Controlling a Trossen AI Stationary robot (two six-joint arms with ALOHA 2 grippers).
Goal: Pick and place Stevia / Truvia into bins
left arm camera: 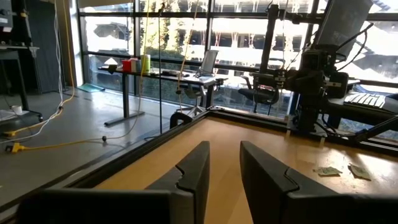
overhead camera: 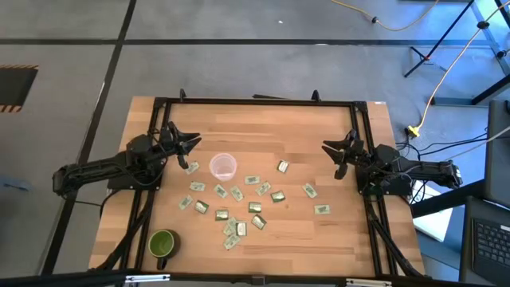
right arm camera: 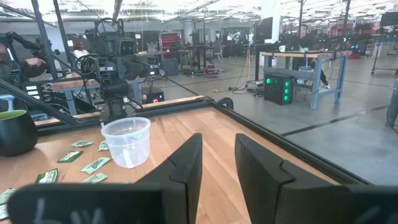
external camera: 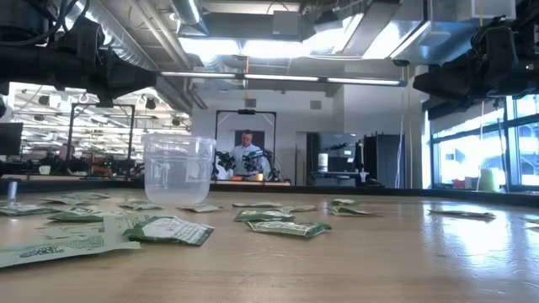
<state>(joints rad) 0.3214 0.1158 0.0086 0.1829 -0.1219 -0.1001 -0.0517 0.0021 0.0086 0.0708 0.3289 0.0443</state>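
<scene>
Looks like nothing's been picked yet imo. Both arms sit back at the table's sides: left gripper (overhead camera: pixel 190 143) near the cup (overhead camera: pixel 223 166) w/ jaws a narrow gap apart and empty, right gripper (overhead camera: pixel 339 153) well apart from it on the other side, same deal, narrowly parted and holding nothing. Stevia sachets (overhead camera: pixel 239 206) are scattered flat on the wooden table (overhead camera: pixel 335 239) in front of and beside the cup, one lying just beside the left gripper. The cup stands upright and looks empty from the low view. Next move prob needs one gripper to drop onto a single sachet, and pinching something that thin and flat off wood is fiddly; the clump near the green mug (overhead camera: pixel 162 243) overlaps, so grab a loner first. Hard to tell: exact sachet count, printing on them, and the left wrist cam barely shows any sachets.
</scene>
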